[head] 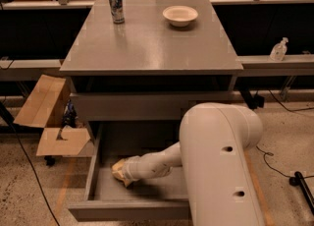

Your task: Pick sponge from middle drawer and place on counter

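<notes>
Sponge point(116, 167), a yellow-tan lump, lies in the left part of the middle drawer point(128, 211), which stands open at the bottom of the grey cabinet, its plain front panel nearest the camera. The hand point(124, 174) is down inside the drawer right at the sponge and seems to be touching it. It blends into the sponge there, and though it has just closed, I cannot tell whether it has hold of anything. The cream arm point(216, 161) reaches in from the right, its bulky housing covering the drawer's right side. Left of the cabinet, an open cardboard box point(46, 112) sits on the speckled floor. Above, the grey desk point(147, 53) carries a tall can point(116, 5) at its far left and a white bowl point(180, 15) at its far right, well apart. Farther right, a small clear bottle point(278, 50) stands on a ledge.
</notes>
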Robot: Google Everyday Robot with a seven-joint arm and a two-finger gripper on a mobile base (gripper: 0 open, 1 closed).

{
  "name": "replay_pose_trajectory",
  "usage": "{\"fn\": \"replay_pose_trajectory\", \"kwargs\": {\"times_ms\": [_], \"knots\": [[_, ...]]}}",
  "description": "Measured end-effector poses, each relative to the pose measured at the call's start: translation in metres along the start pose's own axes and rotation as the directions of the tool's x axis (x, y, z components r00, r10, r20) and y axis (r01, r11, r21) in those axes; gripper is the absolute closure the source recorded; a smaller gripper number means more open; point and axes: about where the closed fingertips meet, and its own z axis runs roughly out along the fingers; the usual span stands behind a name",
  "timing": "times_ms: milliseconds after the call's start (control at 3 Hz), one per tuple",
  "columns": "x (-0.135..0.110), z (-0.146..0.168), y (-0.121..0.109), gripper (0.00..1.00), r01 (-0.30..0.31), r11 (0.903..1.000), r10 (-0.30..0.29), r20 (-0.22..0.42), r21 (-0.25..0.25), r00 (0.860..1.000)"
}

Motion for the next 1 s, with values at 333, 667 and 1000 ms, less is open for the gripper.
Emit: {"fn": "replay_pose_trajectory", "kwargs": {"times_ms": [333,667,1000], "knots": [[-0.013,-0.023,0.0,1.0,-0.006,0.9996,0.006,0.021,-0.027,1.0],[-0.045,-0.062,-0.004,1.0,0.009,0.9967,-0.002,0.081,-0.08,0.997],[-0.067,-0.102,-0.003,1.0,0.045,0.989,-0.031,0.103,-0.141,0.994]]}}
